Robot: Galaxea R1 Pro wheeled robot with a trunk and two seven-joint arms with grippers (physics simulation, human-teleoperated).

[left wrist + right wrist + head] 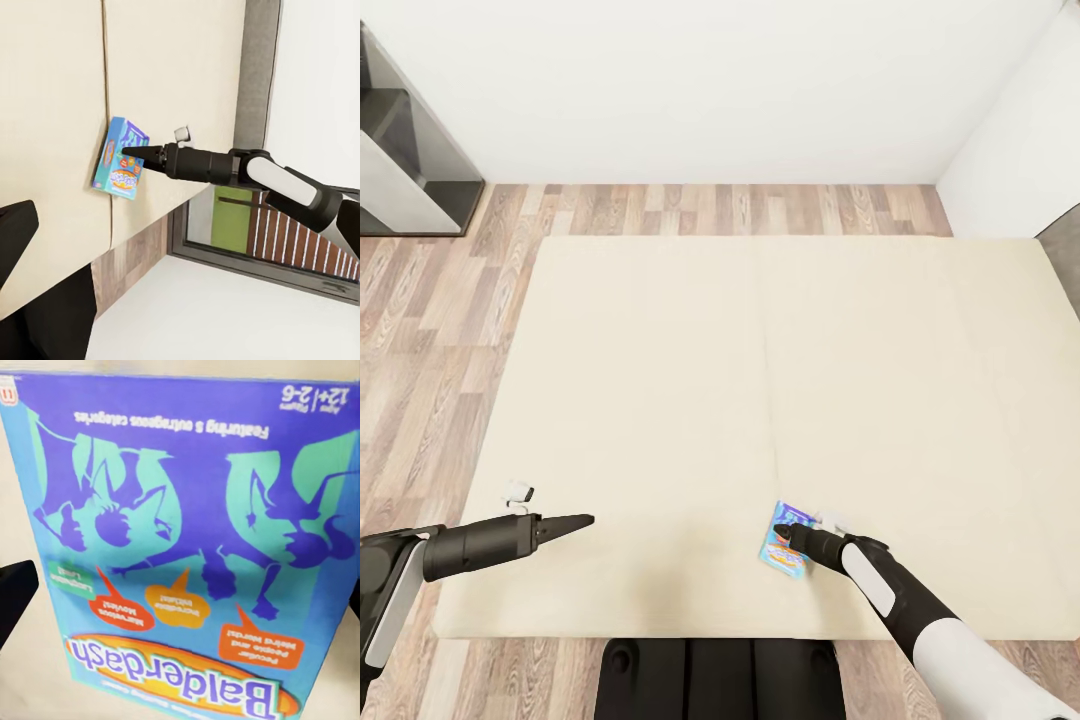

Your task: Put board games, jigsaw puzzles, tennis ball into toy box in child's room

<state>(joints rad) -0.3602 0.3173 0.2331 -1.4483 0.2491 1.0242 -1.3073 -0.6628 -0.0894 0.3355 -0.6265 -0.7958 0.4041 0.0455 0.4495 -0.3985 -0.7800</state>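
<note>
Bed point(690, 380): blue board game point(784, 545) lies flat near the front edge.
Right gripper point(784, 531): directly over the box; open.
Left gripper point(582, 520): open, empty, over the mattress.

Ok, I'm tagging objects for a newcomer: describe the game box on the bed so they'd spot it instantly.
On the wide beige bed, near its front edge, lies a flat blue board game under the right gripper. It is the lone bright thing there, printed "Balderdash".
</note>
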